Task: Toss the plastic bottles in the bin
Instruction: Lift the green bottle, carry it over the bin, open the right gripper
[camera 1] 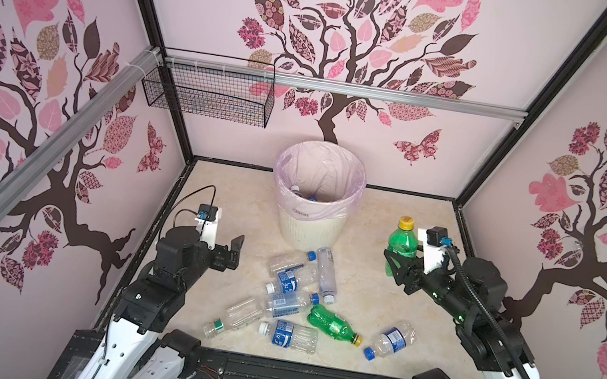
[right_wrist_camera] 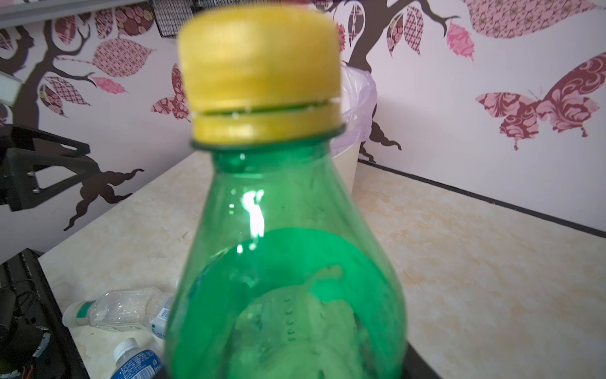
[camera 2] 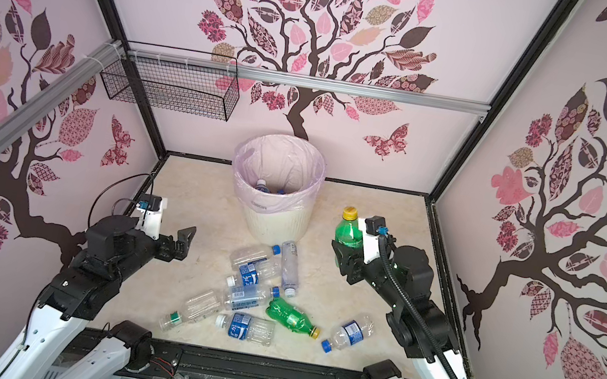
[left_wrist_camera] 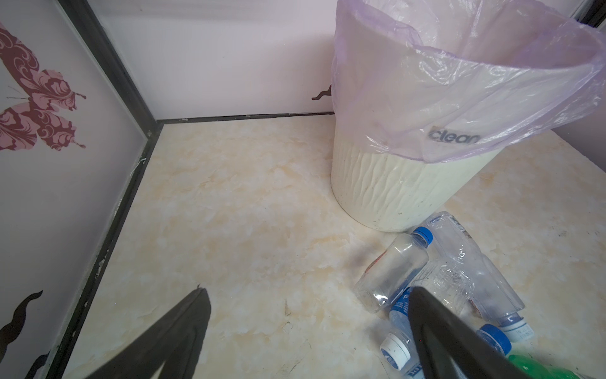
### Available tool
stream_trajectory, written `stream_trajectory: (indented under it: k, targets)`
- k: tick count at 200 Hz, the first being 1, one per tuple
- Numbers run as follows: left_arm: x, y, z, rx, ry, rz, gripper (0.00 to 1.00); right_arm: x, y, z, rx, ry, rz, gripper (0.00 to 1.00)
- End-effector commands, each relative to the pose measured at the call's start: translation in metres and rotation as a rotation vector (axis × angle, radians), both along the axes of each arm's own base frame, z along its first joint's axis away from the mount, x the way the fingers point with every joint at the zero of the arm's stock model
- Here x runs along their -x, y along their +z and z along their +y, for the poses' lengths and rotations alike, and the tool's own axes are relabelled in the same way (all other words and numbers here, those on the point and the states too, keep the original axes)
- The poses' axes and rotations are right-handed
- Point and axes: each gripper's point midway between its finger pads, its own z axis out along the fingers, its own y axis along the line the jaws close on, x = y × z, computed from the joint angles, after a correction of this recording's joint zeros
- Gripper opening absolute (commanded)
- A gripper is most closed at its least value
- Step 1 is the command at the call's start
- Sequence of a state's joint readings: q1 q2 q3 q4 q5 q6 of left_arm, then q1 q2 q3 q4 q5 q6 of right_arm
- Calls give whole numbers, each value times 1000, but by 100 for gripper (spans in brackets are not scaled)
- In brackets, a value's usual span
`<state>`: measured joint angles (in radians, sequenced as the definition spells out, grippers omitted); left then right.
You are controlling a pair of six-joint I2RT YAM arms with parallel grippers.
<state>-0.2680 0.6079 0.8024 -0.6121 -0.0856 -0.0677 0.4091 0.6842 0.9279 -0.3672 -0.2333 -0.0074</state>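
**Green bottle gripped in the right claw, the rest loose on the counter**

The right claw (camera 1: pixel 399 263) is clenched round the belly of a green bottle (camera 1: pixel 404 238), held upright with its yellow cap on top, above the counter (camera 1: pixel 380 297). The counter is a cream, marble-patterned sheet edged in black.

Below this claw and towards the arm bases, a blue-capped bottle (camera 1: pixel 389 340) lies alone on its side. Further towards the left claw (left_wrist_camera: pixel 308 292), loose bottles (camera 1: pixel 293 285) lie in a heap. Most are clear with blue labels, and a second green bottle (camera 1: pixel 333 323) lies at the heap's edge. The left claw is released, jaws spread wide with nothing between them, hovering just beside the heap.

Beyond both claws and between them stands the bin (camera 1: pixel 307 229), cream and ribbed, lined with a pale pink bag. A few bottles lie in it, and the heap's far end lies just beside its foot.

Behind the bin, the walls (camera 1: pixel 345 37) are papered with a brown tree, pink leaves and butterflies. A black wire basket (camera 1: pixel 209 94) hangs from a metal rail (camera 1: pixel 353 90), beyond the left claw.
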Motion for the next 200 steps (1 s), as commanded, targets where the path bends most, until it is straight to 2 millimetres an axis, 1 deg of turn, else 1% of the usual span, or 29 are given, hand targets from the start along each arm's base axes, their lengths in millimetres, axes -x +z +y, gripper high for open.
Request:
stream_trajectory:
  k: [1,46,84,100,109,114,123,135,138,153,162,163,167,176,178,182,187,188,191,200]
  targets:
    - [-1,-3,-1,17,3,-13,98,12,17,1,-48,32,-63,53]
    - [-4,-3,-3,14,-6,-13,98,25,25,-3,-65,40,-118,53]
    - [-5,-1,-3,14,-6,-17,98,31,33,-5,-79,46,-151,52]
    - [-5,1,-3,16,-7,-22,98,26,35,-6,-87,29,-158,52]
    - [-5,2,-3,15,-8,-24,98,21,36,-1,-84,44,-153,51]
    - [-4,3,-3,14,-8,-25,98,16,36,3,-80,53,-146,51]
    - [-4,5,-2,10,-8,-27,98,3,42,11,-89,68,-141,50]
    - [-2,7,-1,5,-8,-28,98,-16,63,26,-117,103,-165,49]
    - [-1,8,-1,4,-9,-30,98,-20,71,29,-130,111,-179,48]
    - [1,11,-4,0,-30,-39,98,-60,96,54,-164,153,-184,47]
    - [2,13,-8,4,-54,-39,98,-89,105,73,-172,181,-159,47]
    - [2,13,-8,5,-55,-38,98,-93,102,76,-172,185,-148,47]
    - [2,13,-9,8,-61,-37,98,-106,108,84,-179,202,-135,51]
    - [2,16,-11,22,-68,-37,98,-135,105,109,-169,263,-60,65]
    - [2,15,-12,25,-70,-37,98,-137,108,113,-166,279,-50,68]
    - [1,16,-12,31,-71,-39,98,-151,102,122,-153,299,-7,75]
    - [1,18,-13,41,-72,-42,98,-163,100,130,-144,306,29,79]
    - [1,18,-13,42,-72,-41,98,-165,96,131,-139,306,46,81]
    - [1,18,-14,47,-74,-43,98,-168,99,133,-137,313,56,83]
    - [2,20,-15,54,-80,-44,98,-174,97,136,-119,316,83,86]
